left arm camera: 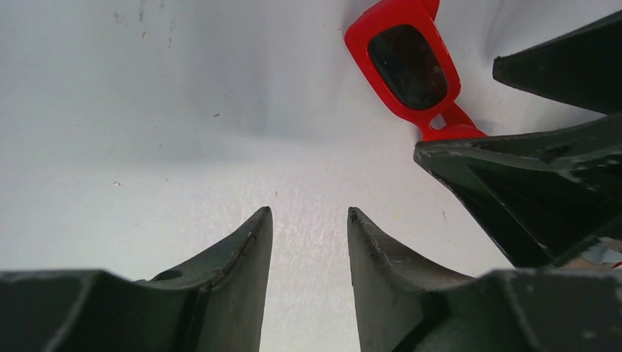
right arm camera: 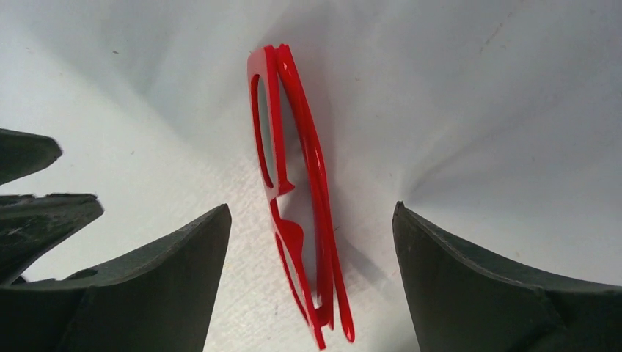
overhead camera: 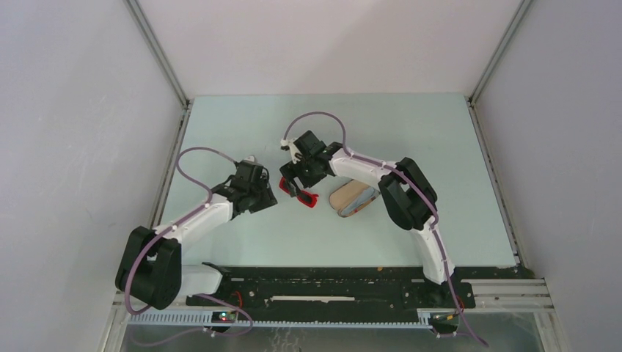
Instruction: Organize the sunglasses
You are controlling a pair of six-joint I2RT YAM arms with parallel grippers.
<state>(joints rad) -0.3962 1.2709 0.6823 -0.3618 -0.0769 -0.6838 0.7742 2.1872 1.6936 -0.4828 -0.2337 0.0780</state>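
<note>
Right in the middle of the top view, the red sunglasses [overhead camera: 309, 199] sit folded on the pale counter [overhead camera: 411, 147]. The right pincer [right arm camera: 312, 207] is wide around them and touches neither side. The left pincer [left arm camera: 309, 210] is just left of them, partly open and holding nothing. A brown case [overhead camera: 353, 199] lies just to their right.

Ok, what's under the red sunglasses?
Just bare table. The sunglasses rest on edge inside the open right claw; the spot directly beneath them is covered.
</note>
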